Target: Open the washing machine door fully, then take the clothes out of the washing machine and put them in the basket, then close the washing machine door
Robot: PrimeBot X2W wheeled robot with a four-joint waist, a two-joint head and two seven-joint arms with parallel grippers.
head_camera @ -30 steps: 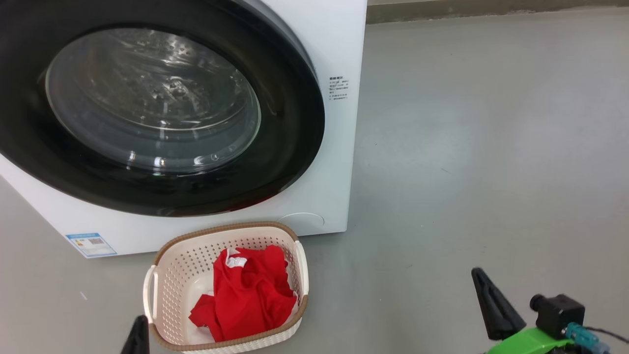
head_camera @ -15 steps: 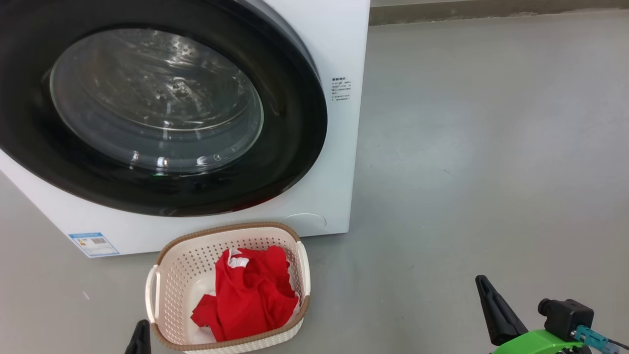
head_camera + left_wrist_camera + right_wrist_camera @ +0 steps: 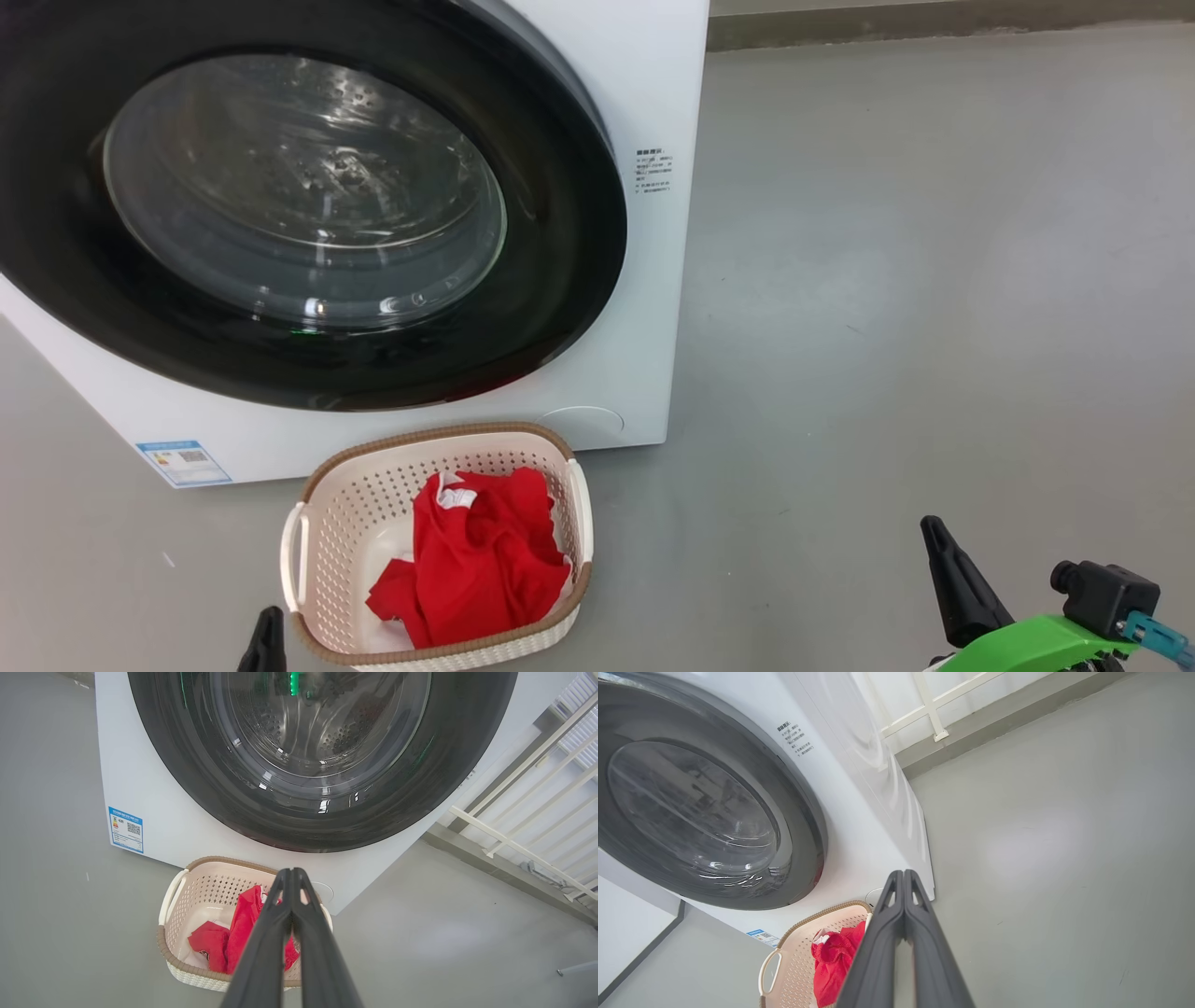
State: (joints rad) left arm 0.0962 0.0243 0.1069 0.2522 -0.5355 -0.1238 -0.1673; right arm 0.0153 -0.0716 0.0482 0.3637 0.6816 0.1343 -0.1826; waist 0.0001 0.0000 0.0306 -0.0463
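Both pincers sit about as high in the head view as a second ago, and that whole picture has slid a little rightward, so the camera has turned while the things on the grey floor keep their places. The left pincer and the right pincer each stand closed tight with nothing held between the jaws, which reads as work finished rather than a grasp prepared. Just right of the left pincer's tip stands the cream-white perforated plastic basket with its brown woven-look rim, and the bright red soft clothes, white label uppermost, lie bunched inside it; the right pincer hangs well apart on the basket's far side. Ahead of both pincers, beyond the basket, the large round black-rimmed glass washing machine door lies flush against the big white boxy washing machine, seemingly shut, perforated steel drum showing through. I judge every step done, so the arms are drawn back clear.
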